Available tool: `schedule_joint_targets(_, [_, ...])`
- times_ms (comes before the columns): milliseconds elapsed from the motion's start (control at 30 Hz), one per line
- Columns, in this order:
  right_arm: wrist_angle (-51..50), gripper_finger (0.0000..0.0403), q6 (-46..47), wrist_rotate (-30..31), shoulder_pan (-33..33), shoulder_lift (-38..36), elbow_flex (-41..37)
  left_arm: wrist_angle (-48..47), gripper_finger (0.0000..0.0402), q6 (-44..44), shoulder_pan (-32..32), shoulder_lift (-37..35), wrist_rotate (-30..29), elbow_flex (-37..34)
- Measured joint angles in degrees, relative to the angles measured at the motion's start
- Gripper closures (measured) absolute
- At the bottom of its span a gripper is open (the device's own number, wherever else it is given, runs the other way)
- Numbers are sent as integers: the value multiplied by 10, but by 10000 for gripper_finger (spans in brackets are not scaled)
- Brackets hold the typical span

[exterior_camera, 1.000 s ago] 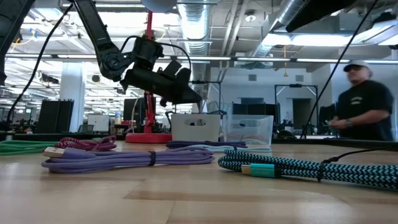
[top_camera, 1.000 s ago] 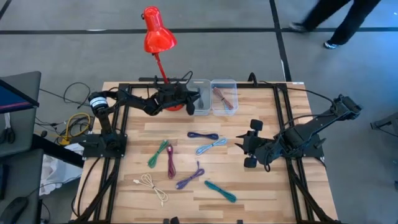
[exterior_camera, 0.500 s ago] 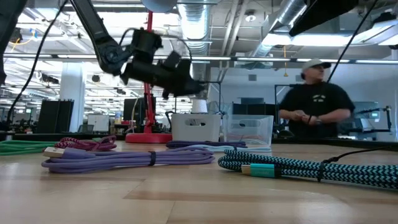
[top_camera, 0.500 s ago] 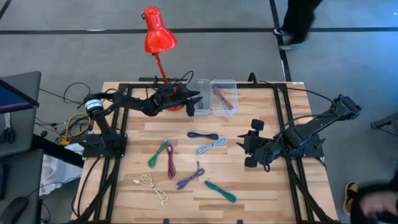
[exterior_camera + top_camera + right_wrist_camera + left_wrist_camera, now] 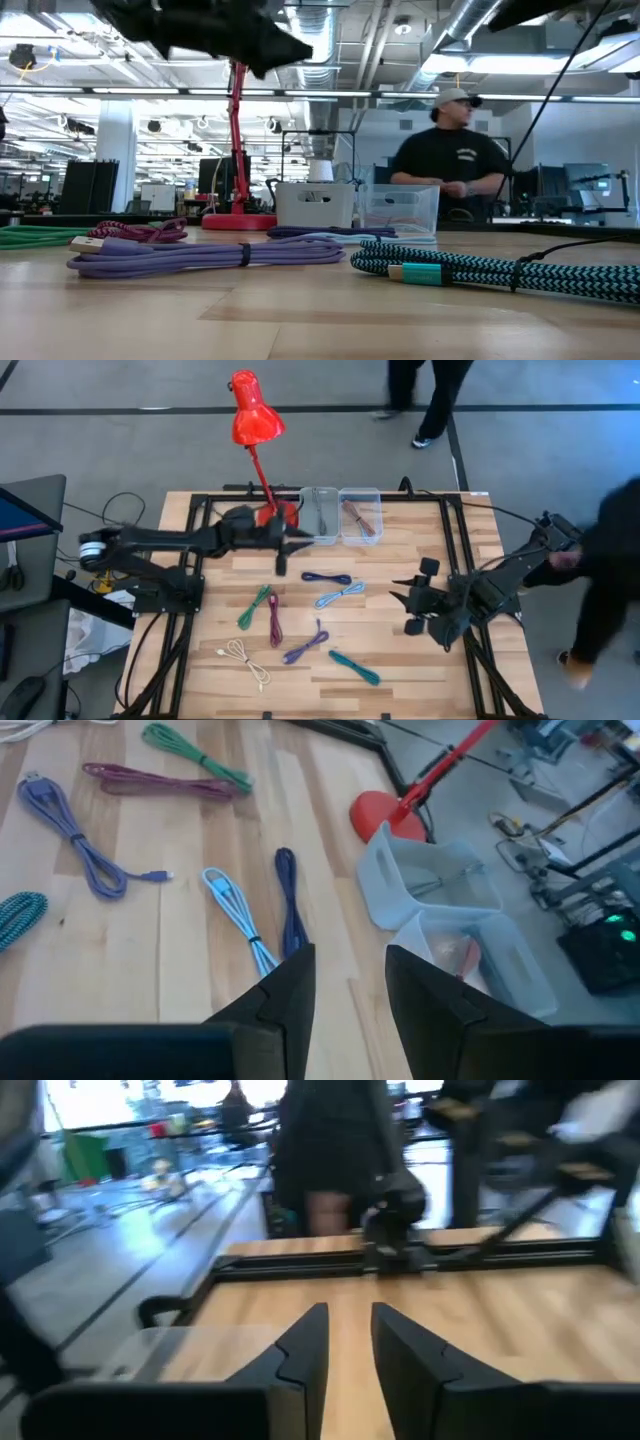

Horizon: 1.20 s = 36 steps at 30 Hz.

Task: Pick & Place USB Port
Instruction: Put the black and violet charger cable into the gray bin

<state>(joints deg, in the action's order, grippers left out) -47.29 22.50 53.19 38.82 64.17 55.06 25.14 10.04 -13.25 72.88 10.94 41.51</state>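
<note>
Several bundled USB cables lie flat on the wooden table: dark blue (image 5: 327, 577), light blue (image 5: 340, 595), green (image 5: 255, 605), magenta (image 5: 274, 622), purple (image 5: 305, 645), teal (image 5: 355, 667) and white (image 5: 245, 660). Two clear bins stand at the far edge. The left bin (image 5: 318, 515) holds a grey cable and the right bin (image 5: 360, 515) a reddish one. My left gripper (image 5: 290, 542) is open and empty, high over the table, left of the bins. My right gripper (image 5: 420, 597) is open and empty, right of the light blue cable (image 5: 240, 915).
A red desk lamp (image 5: 255, 420) stands with its base (image 5: 385, 815) beside the left bin. A person (image 5: 610, 580) stands close to the table's right edge by my right arm, and another (image 5: 455, 170) shows beyond the far edge. Bare wood lies between the cables and the bins.
My left gripper has drawn back from over the left bin toward the table's left and near side, and has risen. My right gripper has shifted a little toward the near right. People have walked about beyond the table.
</note>
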Motion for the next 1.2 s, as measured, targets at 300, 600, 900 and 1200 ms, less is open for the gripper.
schedule_joint_targets(300, [-157, 287, 211, 56, 106, -38, 0, -10, 358, -24, 63, -198, 1, -176])
schedule_joint_targets(600, [-216, 287, 381, 110, 179, -41, -49, -2, 390, -73, 144, -387, -11, -285])
schedule_joint_targets(900, [-48, 287, 478, 110, 198, -42, -209, -3, 390, -78, 198, -402, -80, -317])
schedule_joint_targets(1200, [126, 287, 351, 89, 149, -42, -246, -3, 395, -94, 201, -402, -94, -317])
